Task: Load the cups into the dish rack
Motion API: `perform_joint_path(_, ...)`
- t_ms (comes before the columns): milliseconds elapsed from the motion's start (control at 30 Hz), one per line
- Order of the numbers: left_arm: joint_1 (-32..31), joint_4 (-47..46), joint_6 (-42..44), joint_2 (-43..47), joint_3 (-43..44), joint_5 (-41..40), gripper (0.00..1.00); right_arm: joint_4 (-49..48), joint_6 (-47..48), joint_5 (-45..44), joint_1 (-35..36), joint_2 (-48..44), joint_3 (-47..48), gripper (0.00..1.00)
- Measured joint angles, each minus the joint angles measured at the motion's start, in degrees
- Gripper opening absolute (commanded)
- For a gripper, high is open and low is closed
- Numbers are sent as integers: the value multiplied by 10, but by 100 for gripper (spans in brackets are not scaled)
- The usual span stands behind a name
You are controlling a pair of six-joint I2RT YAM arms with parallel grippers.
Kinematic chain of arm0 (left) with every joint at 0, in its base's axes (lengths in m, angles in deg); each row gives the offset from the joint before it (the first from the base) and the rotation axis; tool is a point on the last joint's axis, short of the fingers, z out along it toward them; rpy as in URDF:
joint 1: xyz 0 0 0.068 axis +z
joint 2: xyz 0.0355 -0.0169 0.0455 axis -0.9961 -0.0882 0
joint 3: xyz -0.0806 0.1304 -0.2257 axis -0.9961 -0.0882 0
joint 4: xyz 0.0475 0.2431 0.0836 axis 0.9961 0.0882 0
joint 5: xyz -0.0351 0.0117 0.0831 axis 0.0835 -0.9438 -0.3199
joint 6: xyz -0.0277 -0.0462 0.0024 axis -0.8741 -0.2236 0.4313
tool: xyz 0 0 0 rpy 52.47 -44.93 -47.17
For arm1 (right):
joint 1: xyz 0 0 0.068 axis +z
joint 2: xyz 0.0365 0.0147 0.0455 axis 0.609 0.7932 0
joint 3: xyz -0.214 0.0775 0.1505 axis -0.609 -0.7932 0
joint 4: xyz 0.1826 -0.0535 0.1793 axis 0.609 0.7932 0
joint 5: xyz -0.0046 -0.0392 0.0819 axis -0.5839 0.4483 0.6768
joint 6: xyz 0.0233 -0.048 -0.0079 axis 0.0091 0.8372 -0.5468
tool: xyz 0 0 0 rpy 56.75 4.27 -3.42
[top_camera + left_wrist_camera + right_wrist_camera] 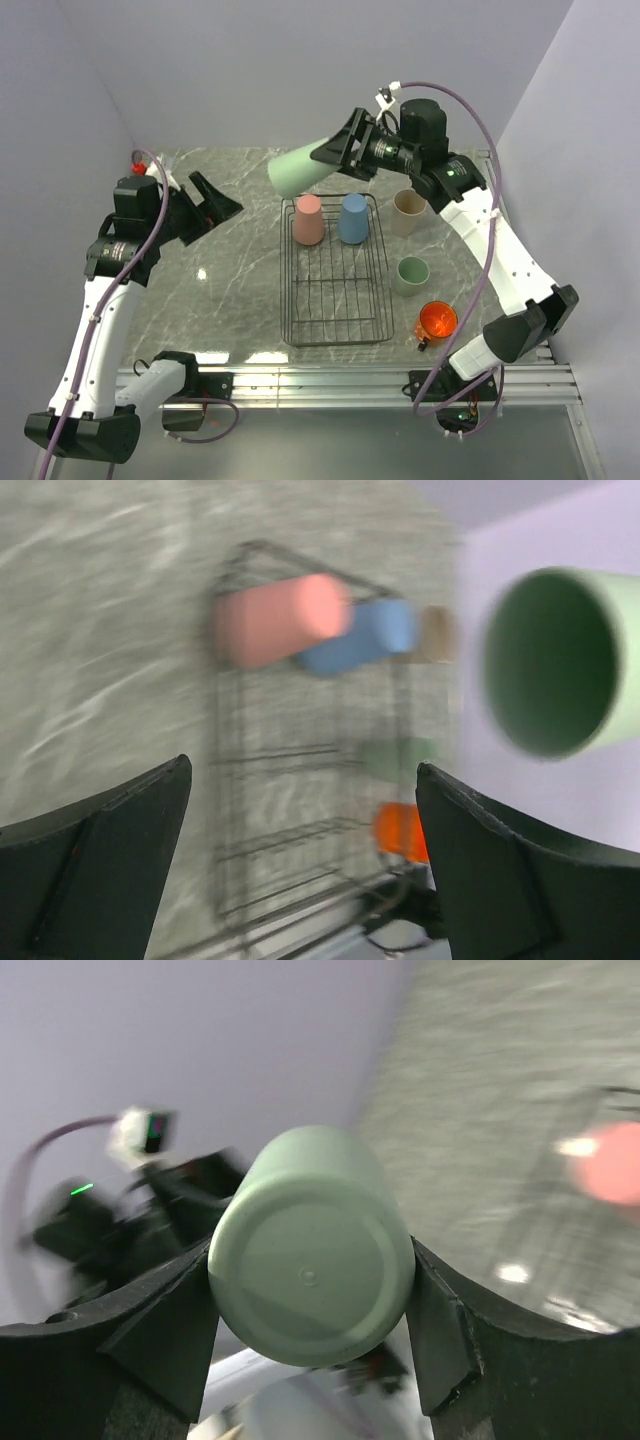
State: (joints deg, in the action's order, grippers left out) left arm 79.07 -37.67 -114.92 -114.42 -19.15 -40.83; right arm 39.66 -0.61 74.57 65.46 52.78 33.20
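Note:
My right gripper [335,152] is shut on a pale green tumbler [298,168] and holds it on its side in the air above the far end of the black wire dish rack [335,330]; its base faces the right wrist camera [312,1275]. A salmon-pink cup [308,220] and a blue cup [353,218] stand upside down in the rack's far end. A beige tumbler [407,212], a shorter pale green cup [410,275] and an orange mug [436,322] stand on the table right of the rack. My left gripper [222,205] is open and empty, left of the rack.
The marble-patterned table [230,290] meets grey walls at the back and both sides. A small red object [138,157] sits at the far left corner. A metal rail [350,380] runs along the near edge by the arm bases.

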Motion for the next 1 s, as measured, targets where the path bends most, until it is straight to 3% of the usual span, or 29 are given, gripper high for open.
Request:
perform_joint_path(167,0,119,27,-5,-23,-119,99,182,120,-192,49,8,49,0)
perform_joint_path(400,0,174,42,-8,-39,-164,97,297,198,-383,178,83,93,0)
perform_joint_path(700,0,196,47,-7,-39,-173,95,326,218,-502,220,136,86,0)
perform_joint_path(1000,0,233,56,16,-38,-177,94,305,218,-535,229,149,59,0)
